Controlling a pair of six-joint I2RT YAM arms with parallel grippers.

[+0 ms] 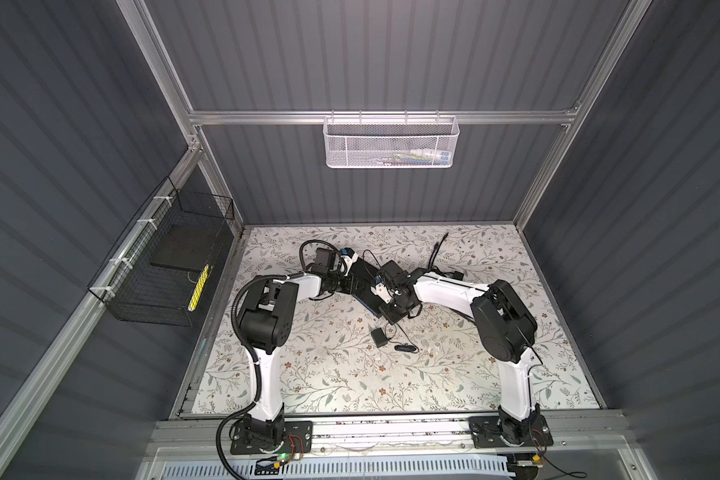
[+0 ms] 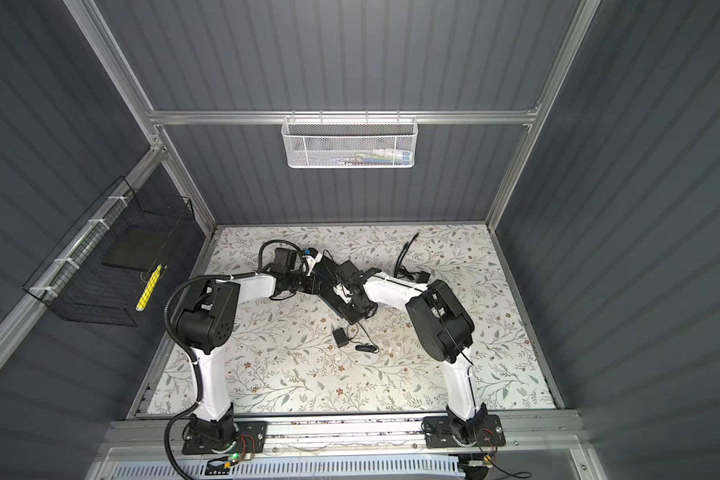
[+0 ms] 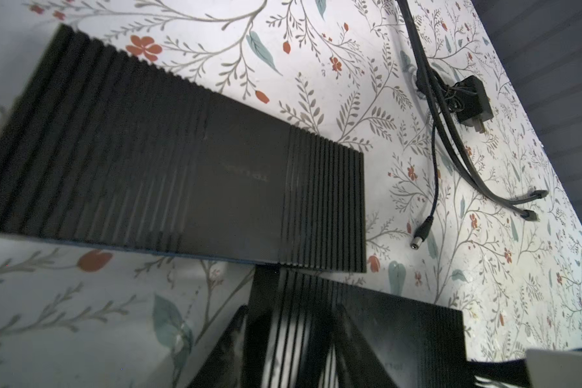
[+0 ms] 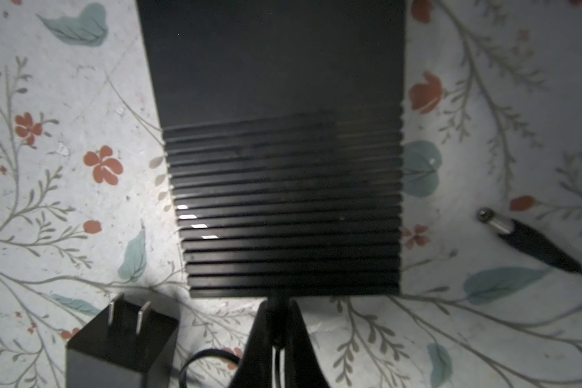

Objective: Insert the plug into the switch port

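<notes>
1. The right fingers [image 4: 261, 352] are pressed together. Their tips sit against the middle of the near end edge of the switch [image 4: 283, 201]. A dark stub shows at the tips, and whether anything is pinched there cannot be told.
2. The left fingers [image 3: 224, 349] are blurred and cut off by the frame. They stand apart over the top of the switch [image 3: 400, 336], one at its ribbed end edge and the other over the smooth middle. Contact cannot be made out.
3. The switch port shows in no view. The end of the switch away from the right fingers runs out of the right wrist view.
4. Just ahead of the left fingers lies a second ribbed box [image 3: 165, 168]. One of the switch's corners meets this box's long edge, and a thin blue line runs along its nearer long edge.
5. A power adapter [image 4: 121, 346], partly cut off, lies close beside the right fingers. On their other side the barrel plug [image 4: 498, 225] lies loose on the surface [image 4: 81, 100], with bare room between it and the switch.
6. Farther out, a far adapter [image 3: 472, 100] and two loose cable ends [image 3: 535, 195] lie well apart from both pairs of fingers.
7. In both top views the arms' wrists cover the fingers and most of both boxes.
</notes>
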